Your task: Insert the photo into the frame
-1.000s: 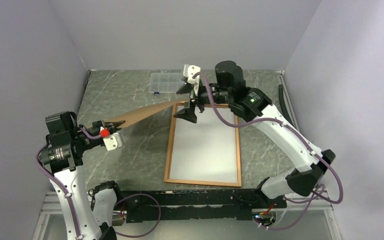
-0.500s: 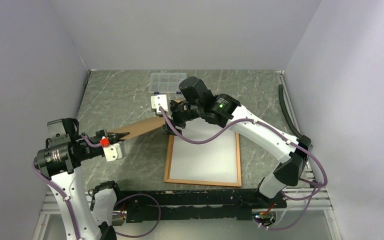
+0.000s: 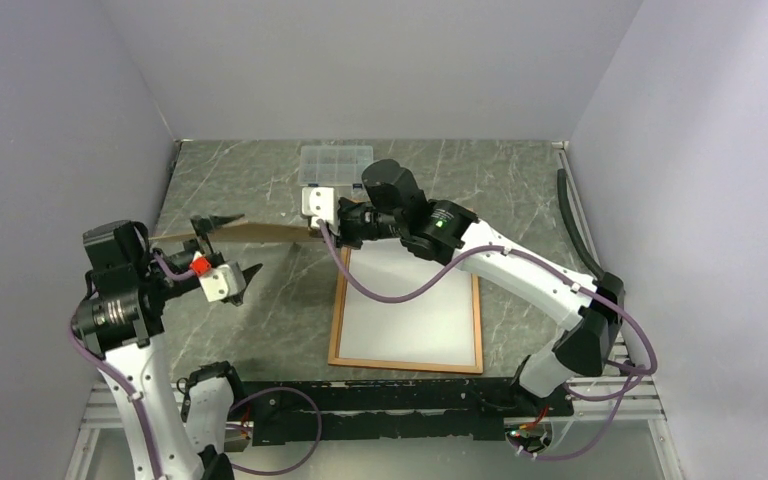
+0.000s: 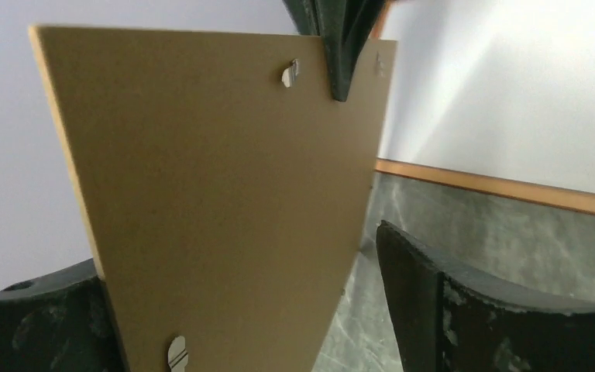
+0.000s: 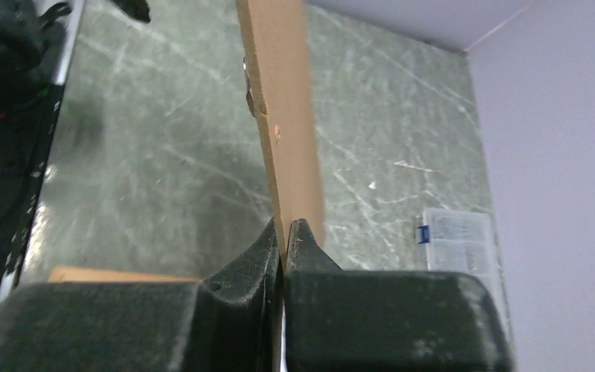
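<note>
1. From above, the frame [image 3: 406, 366] lies flat on the table [image 3: 250, 190], with the photo [image 3: 410, 300] inside it, white side up. Left of the frame, a brown backing board [image 3: 260, 231] hangs in the air. The right gripper [image 3: 312, 231] is clamped on its near end, while the left gripper [image 3: 232, 247] has its jaws spread wide around the far end. A clear compartment box [image 3: 335, 164] sits at the back.
2. The left wrist view shows the board [image 4: 225, 194] standing between the spread fingers [image 4: 465, 310], with the right-hand one clearly apart from it. The other gripper's tips pinch its top edge. Behind it run the frame's border [image 4: 511, 188] and the white of the photo [image 4: 511, 101].
3. In the right wrist view, the fingers [image 5: 240, 271] are closed tight on the board's edge [image 5: 283, 116]. The box [image 5: 461, 236] lies on the table to one side.
</note>
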`<action>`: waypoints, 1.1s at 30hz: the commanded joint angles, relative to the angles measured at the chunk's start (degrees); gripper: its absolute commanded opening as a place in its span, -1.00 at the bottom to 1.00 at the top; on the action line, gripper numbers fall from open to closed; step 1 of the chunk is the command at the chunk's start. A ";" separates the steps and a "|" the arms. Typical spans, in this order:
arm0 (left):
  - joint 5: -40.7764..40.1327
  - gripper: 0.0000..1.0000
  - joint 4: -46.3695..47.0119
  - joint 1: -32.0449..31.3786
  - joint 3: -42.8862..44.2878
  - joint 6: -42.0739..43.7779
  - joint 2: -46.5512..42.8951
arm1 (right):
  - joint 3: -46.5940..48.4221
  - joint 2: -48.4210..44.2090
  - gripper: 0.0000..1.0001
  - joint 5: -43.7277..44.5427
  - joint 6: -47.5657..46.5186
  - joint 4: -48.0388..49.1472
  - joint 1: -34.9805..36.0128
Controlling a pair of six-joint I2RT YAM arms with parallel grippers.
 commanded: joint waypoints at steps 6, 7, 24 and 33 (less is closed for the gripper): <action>-8.52 0.89 45.46 -0.39 1.94 -60.11 4.21 | 6.84 0.90 -1.00 6.99 22.76 9.46 -2.46; -9.43 0.89 43.64 -0.39 5.07 -62.08 6.93 | 8.65 2.22 -1.00 7.29 25.17 8.76 -3.22; -37.57 0.89 37.21 -0.39 25.65 -79.91 17.67 | 17.14 5.64 -1.00 -1.50 59.39 8.11 -17.35; -48.08 0.83 34.12 -0.38 19.87 -77.54 20.95 | -0.45 -3.27 -1.00 -20.28 83.95 21.91 -32.48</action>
